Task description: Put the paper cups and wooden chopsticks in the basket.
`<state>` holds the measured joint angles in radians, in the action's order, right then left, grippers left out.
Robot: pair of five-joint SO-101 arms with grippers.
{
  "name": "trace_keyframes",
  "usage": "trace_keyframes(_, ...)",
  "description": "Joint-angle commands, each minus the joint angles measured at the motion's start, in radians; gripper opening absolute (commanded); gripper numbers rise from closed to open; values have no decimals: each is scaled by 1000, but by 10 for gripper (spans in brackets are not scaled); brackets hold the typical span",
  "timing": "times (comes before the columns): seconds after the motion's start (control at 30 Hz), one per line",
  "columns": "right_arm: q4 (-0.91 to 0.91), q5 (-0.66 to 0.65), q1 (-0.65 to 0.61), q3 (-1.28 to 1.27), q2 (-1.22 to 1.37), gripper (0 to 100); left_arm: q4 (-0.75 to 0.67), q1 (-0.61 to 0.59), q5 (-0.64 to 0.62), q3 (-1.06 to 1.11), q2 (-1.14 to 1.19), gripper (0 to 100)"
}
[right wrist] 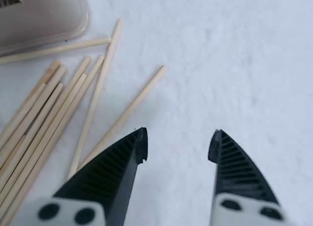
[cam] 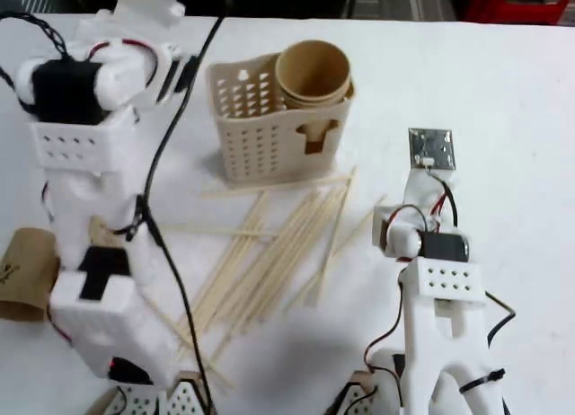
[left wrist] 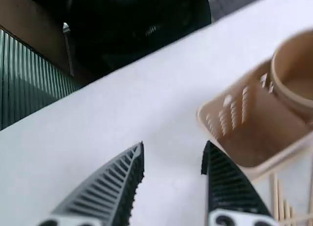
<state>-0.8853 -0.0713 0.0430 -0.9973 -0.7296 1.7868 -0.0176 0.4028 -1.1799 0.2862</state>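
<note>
Wooden chopsticks [cam: 269, 253]: a loose fan on the table [cam: 503, 83], none yet in the basket [cam: 260, 141]. High view: the basket stands at 12 o'clock of the pile, and one stick lies along its foot. Stacked paper cups [cam: 313, 69] already sit in the 3 o'clock end of the basket. A fallen paper cup [cam: 22, 273] lies on its side at 9 o'clock of the pile, beside the left arm and partly hidden by it.

Left gripper [left wrist: 173, 152]: jaws spread, nothing between them, over bare table near the basket.
Right gripper [right wrist: 179, 138]: jaws spread, empty, just above the table beside the outermost stick on the 3 o'clock side of the pile.

Judgement: cups mostly in, chopsticks not started.

Risks:
- Sticks are thin, flat on the surface and overlapping. A pinch may slide off, or lift one end and scatter its neighbours.
- A stick held near one end would tilt and could catch the basket rim, or nudge the light basket.
- The fallen cup can roll away if it is pushed rather than gripped.
- A black cable [cam: 166, 163] crosses the left arm and could snag or sweep the sticks.
</note>
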Motion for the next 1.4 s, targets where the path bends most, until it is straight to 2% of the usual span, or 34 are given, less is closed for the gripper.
trace_keyframes(0.0,13,0,4,8,-28,212,5,-47,92,265,-206,203)
trace_keyframes(0.23,13,0,4,8,-28,212,2,-68,233,667,-522,207)
trace_keyframes(0.33,13,0,4,6,-28,212,0,-117,313,821,-633,207)
trace_keyframes(0.63,13,0,4,6,-28,212,0,-331,605,1198,-832,253)
trace_keyframes(0.9,13,0,4,6,-28,213,-12,-509,887,1475,-954,253)
trace_keyframes(1.13,13,0,4,6,-27,213,-184,-616,1019,1755,-1041,252)
trace_keyframes(1.37,13,0,4,6,-27,213,-420,-642,1025,2051,-1187,252)
